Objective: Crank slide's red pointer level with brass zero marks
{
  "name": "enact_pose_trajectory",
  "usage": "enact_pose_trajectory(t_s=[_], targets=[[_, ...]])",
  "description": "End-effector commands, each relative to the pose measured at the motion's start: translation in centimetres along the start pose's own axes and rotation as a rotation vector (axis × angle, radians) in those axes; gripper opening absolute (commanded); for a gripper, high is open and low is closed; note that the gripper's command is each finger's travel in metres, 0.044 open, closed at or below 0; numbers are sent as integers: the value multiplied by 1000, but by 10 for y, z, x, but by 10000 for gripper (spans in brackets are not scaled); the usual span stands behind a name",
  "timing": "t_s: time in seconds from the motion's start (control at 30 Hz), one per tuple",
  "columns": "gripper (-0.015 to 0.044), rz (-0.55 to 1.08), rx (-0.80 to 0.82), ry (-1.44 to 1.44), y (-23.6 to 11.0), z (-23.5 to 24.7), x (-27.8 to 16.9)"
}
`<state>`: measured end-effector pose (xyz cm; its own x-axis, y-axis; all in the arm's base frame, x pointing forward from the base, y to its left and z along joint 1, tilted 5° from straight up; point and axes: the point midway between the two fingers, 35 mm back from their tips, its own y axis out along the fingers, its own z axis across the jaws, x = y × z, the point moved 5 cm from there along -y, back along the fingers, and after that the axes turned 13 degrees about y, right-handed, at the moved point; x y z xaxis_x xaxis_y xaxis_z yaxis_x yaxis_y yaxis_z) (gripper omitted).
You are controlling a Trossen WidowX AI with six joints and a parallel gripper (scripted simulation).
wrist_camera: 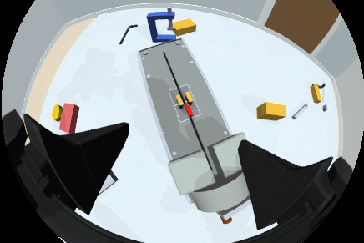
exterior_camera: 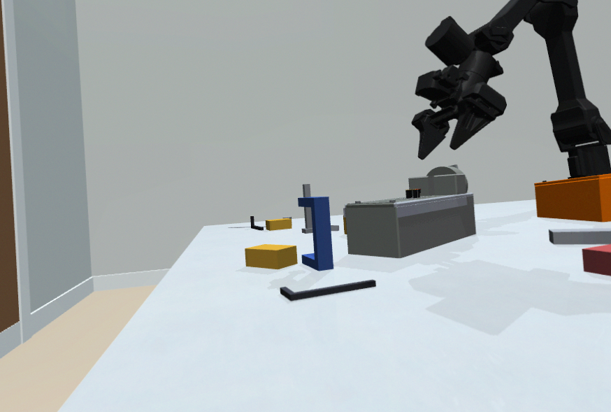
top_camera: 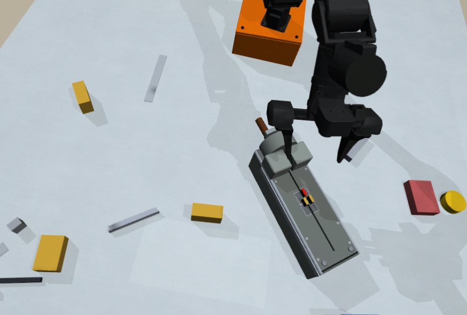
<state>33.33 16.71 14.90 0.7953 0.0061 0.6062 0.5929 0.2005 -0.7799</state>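
The grey machine (top_camera: 336, 233) (exterior_camera: 372, 230) (wrist_camera: 158, 94) stands on the table, with a slotted top. Its brown crank handle (top_camera: 261, 125) (wrist_camera: 226, 220) sticks out past the rounded housing (top_camera: 272, 144) (wrist_camera: 219, 198); it is hidden in the exterior view. The red pointer (top_camera: 303, 191) (wrist_camera: 189, 110) sits in the slot on the crank side of the brass marks (top_camera: 305, 201) (wrist_camera: 179, 101), close to them but not level. My gripper (top_camera: 314, 159) (exterior_camera: 437, 152) (wrist_camera: 185, 139) is open and empty, above the machine's crank end, away from the handle. One finger covers part of the housing in the top view.
A blue clamp (exterior_camera: 323, 234) (wrist_camera: 152, 27) stands beyond the machine's far end. A red block (top_camera: 422, 197) (wrist_camera: 69, 118) and a yellow disc (top_camera: 453, 201) (wrist_camera: 57, 113) lie to one side, a yellow block (top_camera: 207, 212) (wrist_camera: 271, 111) to the other. The arm's orange base (top_camera: 264, 48) is behind.
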Motion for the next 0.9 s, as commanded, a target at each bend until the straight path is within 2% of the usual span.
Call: enact_pose_trajectory(t_s=[0.0,0.1,0.23,0.57,0.87], targets=[[440,-16,5,5,-17,5,14],[440,-15,5,3,-35,9,25],[440,-10,13,-11,-40,6,26],[440,10,137,-212,-64,-51,5],[440,-50,253,-396,-87,-89,-23]])
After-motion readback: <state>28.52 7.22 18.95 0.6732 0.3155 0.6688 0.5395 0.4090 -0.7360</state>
